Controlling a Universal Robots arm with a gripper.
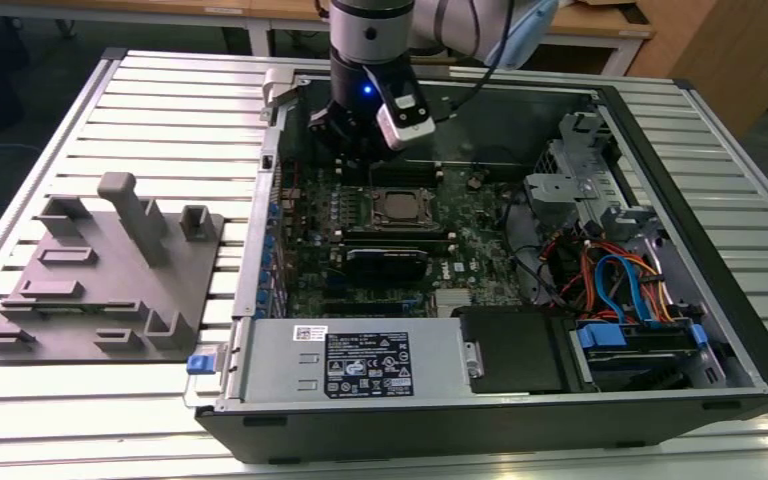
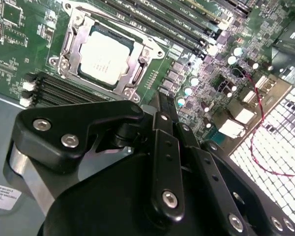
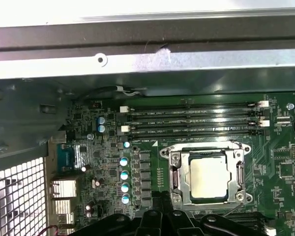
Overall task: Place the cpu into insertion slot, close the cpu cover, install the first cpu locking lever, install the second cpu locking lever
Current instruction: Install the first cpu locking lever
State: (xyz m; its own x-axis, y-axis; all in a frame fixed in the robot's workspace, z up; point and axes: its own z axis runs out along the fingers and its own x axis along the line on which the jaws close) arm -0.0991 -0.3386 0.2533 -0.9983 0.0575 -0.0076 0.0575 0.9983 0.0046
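One gripper (image 2: 164, 101): its two fingers (image 2: 163, 142) are pressed together and hold nothing.
Where it is: just beside the insertion slot (image 2: 129, 91), up above the green board (image 2: 19, 29), not touching it.
Cpu (image 2: 105, 56): sits flat inside the insertion slot.
Cpu cover (image 2: 71, 44): lies flat around the cpu, so it looks closed.
Step in hand: locking the cpu cover down, I think; I cannot tell if it is locked yet.
Doing it well: go slow, press straight, and stay off the cpu and the long memory slots (image 3: 194, 120) beside the insertion slot.
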